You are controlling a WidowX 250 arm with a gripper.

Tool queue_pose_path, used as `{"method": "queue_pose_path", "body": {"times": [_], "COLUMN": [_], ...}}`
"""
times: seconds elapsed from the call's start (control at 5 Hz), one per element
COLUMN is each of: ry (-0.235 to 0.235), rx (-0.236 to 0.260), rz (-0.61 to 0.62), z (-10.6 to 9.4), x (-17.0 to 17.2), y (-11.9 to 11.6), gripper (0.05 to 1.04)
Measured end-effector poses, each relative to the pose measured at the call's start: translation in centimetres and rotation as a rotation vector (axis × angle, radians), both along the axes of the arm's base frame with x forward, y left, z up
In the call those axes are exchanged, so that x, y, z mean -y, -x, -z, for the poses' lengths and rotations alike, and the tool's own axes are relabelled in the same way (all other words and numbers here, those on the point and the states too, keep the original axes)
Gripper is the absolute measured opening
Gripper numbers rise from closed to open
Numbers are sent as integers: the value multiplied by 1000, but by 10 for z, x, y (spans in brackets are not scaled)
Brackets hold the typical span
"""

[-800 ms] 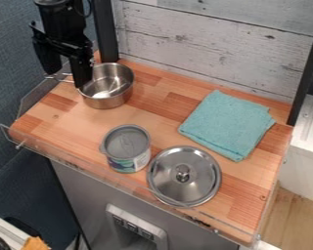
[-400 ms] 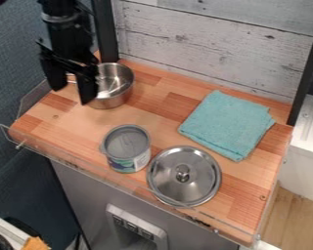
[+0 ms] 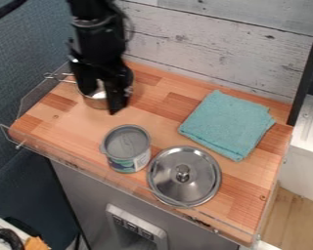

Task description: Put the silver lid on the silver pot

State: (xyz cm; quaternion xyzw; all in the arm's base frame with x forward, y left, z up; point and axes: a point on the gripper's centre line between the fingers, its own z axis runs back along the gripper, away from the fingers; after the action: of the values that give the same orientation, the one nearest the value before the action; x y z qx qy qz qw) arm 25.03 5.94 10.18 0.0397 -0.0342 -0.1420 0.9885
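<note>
"Lid [image 3: 167,183] placement in the camera view?"

"Flat on the worktop [image 3: 156,100], knob [image 3: 183,173] upward, just beside the tin [image 3: 125,146] and close to the clear rail [image 3: 67,160]. The silver pot [image 3: 96,104] is well apart, at the far left, under the gripper [image 3: 101,102]."

"Is the gripper holding anything?"

"No. Its fingers [image 3: 117,97] are spread, with part of the pot visible between them. The step in hand, I'd judge, is fetching the lid."

"How would you do that well?"

"Rise clear of the pot wall first, then travel above the tin's top. Centre over the knob, come straight down and pinch it squarely. Low fingers could nudge the tin, or skid on the lid and tip it against the rail. Lift it level, and lower it evenly over the pot's rim so that it doesn't cock to one side."

"What's hard to make out?"

"Much of the pot's opening and far rim is behind the gripper, so I can't check the inside fully. The arm [image 3: 97,34] is cut off by the top edge and looks blurred. Whether tin and lid actually touch, I can't tell; the gap there is too slight."
</note>
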Motion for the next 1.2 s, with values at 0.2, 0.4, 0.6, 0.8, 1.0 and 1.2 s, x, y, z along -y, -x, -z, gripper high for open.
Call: {"method": "queue_pose_path", "body": {"times": [0.2,0.4,0.6,0.8,1.0,1.2], "ry": [-17,-18,-33,-51,-42,-11], "rx": [-2,-14,-27,-35,-45,-29], "rz": [99,141,140,118,107,103], "z": [6,19,42,65,82,91], "x": [37,63,79,88,92,98], "y": [10,15,17,18,14,6], "gripper": [1001,1001,1001,1001,1001,1001]}}
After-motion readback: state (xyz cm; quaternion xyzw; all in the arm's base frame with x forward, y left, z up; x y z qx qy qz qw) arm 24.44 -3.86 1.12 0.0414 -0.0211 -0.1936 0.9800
